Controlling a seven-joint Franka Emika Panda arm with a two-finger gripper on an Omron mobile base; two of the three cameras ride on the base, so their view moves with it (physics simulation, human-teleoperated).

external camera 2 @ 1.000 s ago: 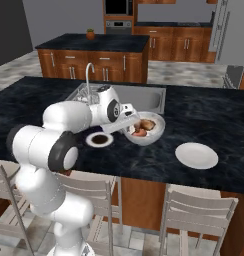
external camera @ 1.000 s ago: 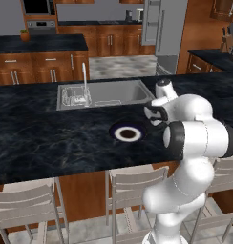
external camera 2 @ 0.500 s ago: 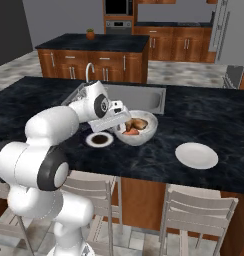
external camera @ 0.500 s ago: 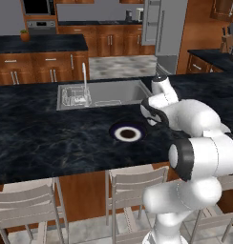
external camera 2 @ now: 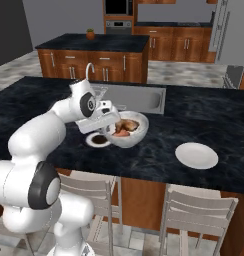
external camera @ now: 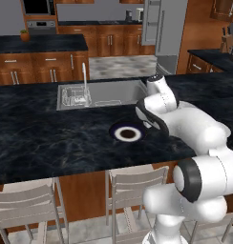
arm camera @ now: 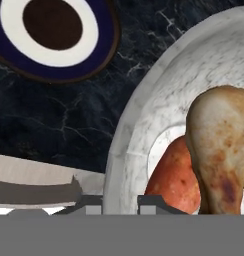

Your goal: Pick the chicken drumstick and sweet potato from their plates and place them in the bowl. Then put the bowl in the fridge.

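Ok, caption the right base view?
Gripper shut on bowl rim, drumstick inside, beside the black-rimmed plate.

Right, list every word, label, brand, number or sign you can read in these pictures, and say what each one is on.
None: no readable text in any view.
The fridge, bowl, black-rimmed plate and white plate carry no lettering.
The oven front is too small and blurred to show any marking.

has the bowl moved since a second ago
Yes. In the right base view the bowl, held at its rim by the gripper, has shifted left toward the black-rimmed plate and away from the white plate, which stayed put.
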